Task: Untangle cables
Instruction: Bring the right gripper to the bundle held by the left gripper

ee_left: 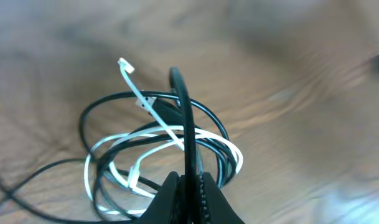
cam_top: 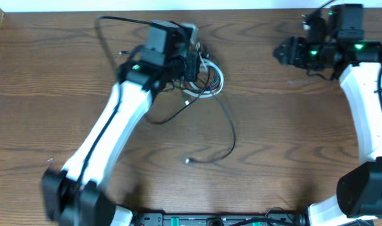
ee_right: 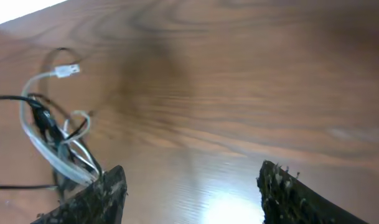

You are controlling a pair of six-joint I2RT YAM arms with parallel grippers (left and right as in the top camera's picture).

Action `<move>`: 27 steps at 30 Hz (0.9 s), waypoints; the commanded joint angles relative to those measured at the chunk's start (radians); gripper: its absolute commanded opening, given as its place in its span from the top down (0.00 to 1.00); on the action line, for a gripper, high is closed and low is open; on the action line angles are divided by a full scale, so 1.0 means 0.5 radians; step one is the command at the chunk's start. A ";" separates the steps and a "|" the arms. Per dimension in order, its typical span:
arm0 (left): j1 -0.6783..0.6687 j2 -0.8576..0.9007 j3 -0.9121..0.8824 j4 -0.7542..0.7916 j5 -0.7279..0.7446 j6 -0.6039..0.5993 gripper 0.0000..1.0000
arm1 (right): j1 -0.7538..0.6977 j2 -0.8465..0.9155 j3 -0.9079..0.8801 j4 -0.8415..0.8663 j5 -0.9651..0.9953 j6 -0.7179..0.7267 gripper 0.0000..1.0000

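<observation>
Brown wood-grain table top, smooth and faintly glossy, lies beneath the cables. The tangle of thin black and white cables hangs from your left gripper toward the far edge, a little left of centre. Its round, shiny cords are wound into overlapping loops. One thin black strand trails out of it toward the near side and ends in a small pale plug.

Your left gripper, matt black plastic on a white arm, sits directly over the left part of the tangle. In the left wrist view its ribbed black fingers are clenched together on a glossy black cord loop. That loop rises in a narrow arch from between them. Behind the arch, white and black coils cross one another. A stiff white cord stands up and ends in a small white connector.

Your right gripper is at the far right, well apart from the tangle. In the right wrist view its dark, rough-surfaced fingers stand wide apart. Only bare wood shows between them, so the right gripper grasps nothing. In that view the cables lie to the left, just beside the left finger, with a white plug at their far end. The finger does not touch them.
</observation>
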 commanded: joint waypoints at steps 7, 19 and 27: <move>0.001 -0.181 0.027 0.004 0.085 -0.227 0.93 | 0.304 -0.008 0.012 0.220 -0.407 -0.062 0.33; 0.002 -0.181 0.027 0.011 0.085 -0.227 0.92 | 0.587 0.190 0.012 0.228 -0.446 -0.136 0.33; 0.003 -0.182 0.027 0.011 0.084 -0.227 0.93 | 0.661 0.370 0.012 0.278 -0.398 -0.197 0.70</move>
